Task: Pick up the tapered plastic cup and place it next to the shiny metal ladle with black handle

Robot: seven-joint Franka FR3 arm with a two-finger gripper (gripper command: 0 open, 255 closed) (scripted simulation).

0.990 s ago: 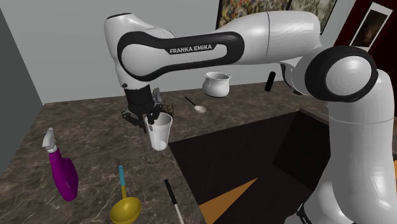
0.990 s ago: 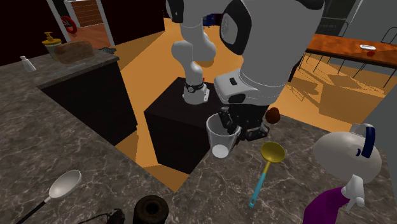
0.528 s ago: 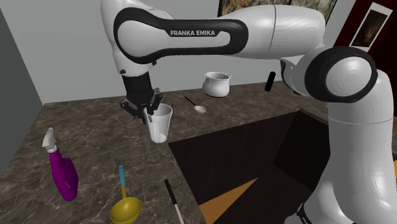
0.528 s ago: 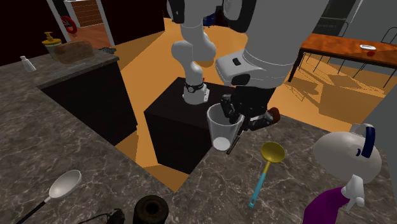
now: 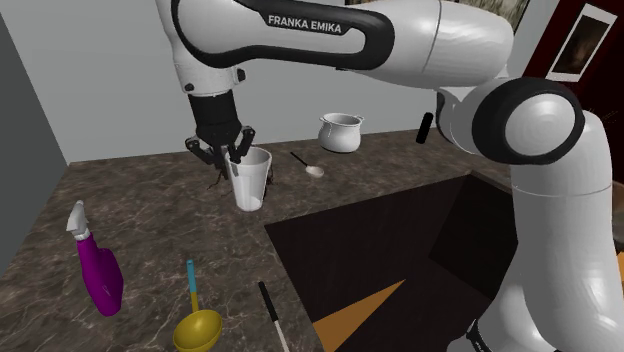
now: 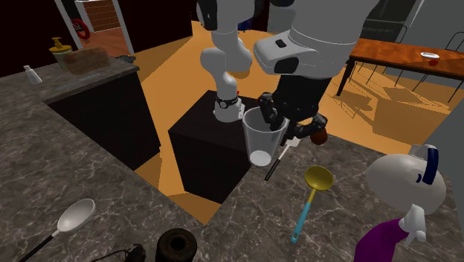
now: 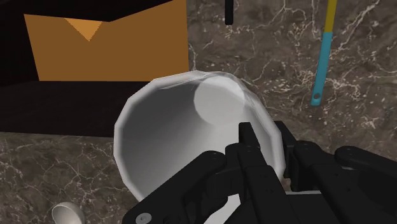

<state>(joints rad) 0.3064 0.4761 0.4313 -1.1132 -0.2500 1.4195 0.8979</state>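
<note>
Above the dark marbled counter (image 5: 150, 225) by an orange floor (image 5: 362, 312), the hand (image 5: 234, 160) grips the cup (image 5: 250, 185).

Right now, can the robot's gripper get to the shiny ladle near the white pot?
Probably yes. The gripper, shut on the cup, hangs well away from the ladle, but nothing stands on the counter between them, so the way looks free.

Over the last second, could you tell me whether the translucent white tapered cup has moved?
Yes: the translucent cup, clasped by the black gripper, has risen against the white pot.
</note>
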